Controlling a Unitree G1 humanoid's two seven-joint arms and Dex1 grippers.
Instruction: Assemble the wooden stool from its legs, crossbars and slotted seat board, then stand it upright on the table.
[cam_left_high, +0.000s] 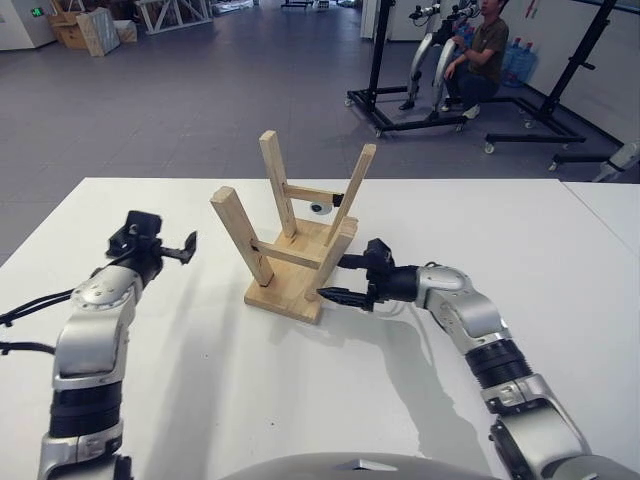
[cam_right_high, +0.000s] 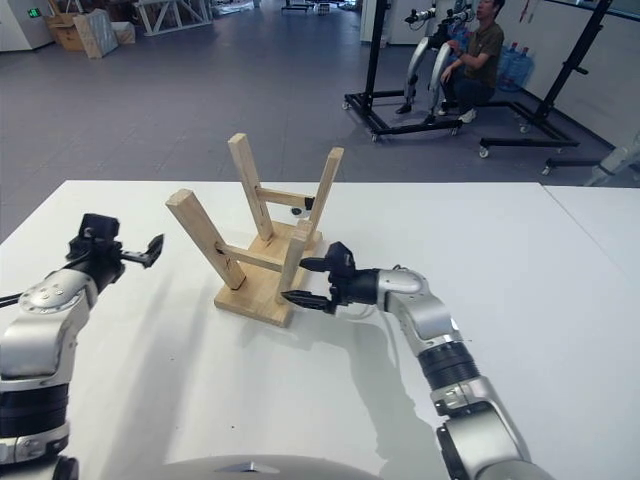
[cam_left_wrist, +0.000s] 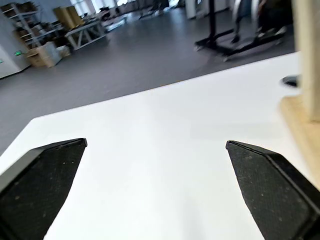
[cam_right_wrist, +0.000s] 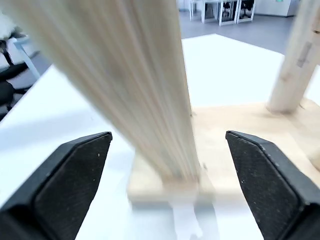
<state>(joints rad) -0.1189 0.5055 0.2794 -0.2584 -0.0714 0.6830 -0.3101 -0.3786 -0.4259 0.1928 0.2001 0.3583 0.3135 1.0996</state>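
Four legs stand up from the stool (cam_left_high: 290, 250), which rests upside down near the middle of the bench (cam_left_high: 200, 400) with its seat board (cam_left_high: 275, 297) flat on the surface. One crossbar (cam_left_high: 312, 194) joins the far pair of legs and a second crossbar (cam_left_high: 285, 254) joins the pair nearer the robot. Judging by this, the assembly looks done and the turn onto its feet is what is left. The relation that matters is at the near leg (cam_right_wrist: 150, 90) on the robot's right. Its long axis runs roughly upright with a slight lean, and it sits in the gap of the right gripper (cam_left_high: 331, 278), low down close to the seat board. The fingers (cam_right_wrist: 75, 175) are spread wide, one on each side of the leg, with bench showing between wood and pads, so they bracket it without pinching it. Their closing line crosses the leg's length, which should suit a firm squeeze. The left gripper (cam_left_high: 188, 248) hangs well apart from the stool on the robot's left, its fingers (cam_left_wrist: 40, 180) also spread and holding nothing, so the right arm is plainly the nearer one. A small dark round object (cam_left_high: 318, 208) lies on the bench just behind the stool. I can read no brand or label on the wood; a pale mark on a farther leg in the right wrist view is too blurred to make out.
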